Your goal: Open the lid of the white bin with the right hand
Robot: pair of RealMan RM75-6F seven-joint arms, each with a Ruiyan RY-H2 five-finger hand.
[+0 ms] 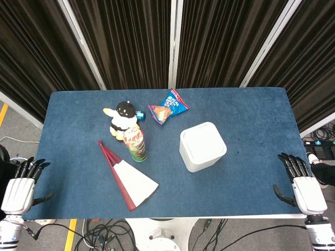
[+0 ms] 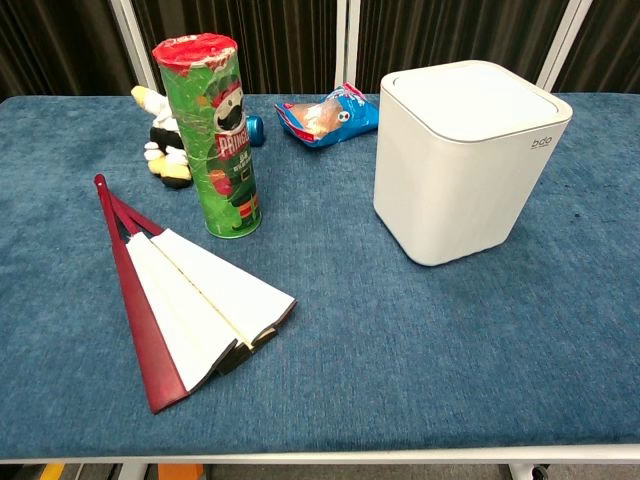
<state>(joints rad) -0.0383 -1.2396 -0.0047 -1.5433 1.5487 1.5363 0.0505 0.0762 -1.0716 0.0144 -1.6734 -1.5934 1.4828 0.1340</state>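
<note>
The white bin [image 1: 202, 146] stands right of the table's middle with its flat lid [image 2: 470, 95] down. In the chest view the bin [image 2: 455, 170] fills the upper right. My right hand [image 1: 301, 183] hangs at the table's front right corner, well right of the bin, fingers apart and holding nothing. My left hand [image 1: 21, 185] is off the table's front left corner, also empty with fingers spread. Neither hand shows in the chest view.
A green chips can [image 1: 135, 144] stands left of the bin, a half-open red-and-white fan [image 1: 128, 178] lies in front of it. A plush toy [image 1: 122, 117] and a blue snack bag [image 1: 168, 106] lie toward the back. The blue table [image 1: 251, 120] spans both views.
</note>
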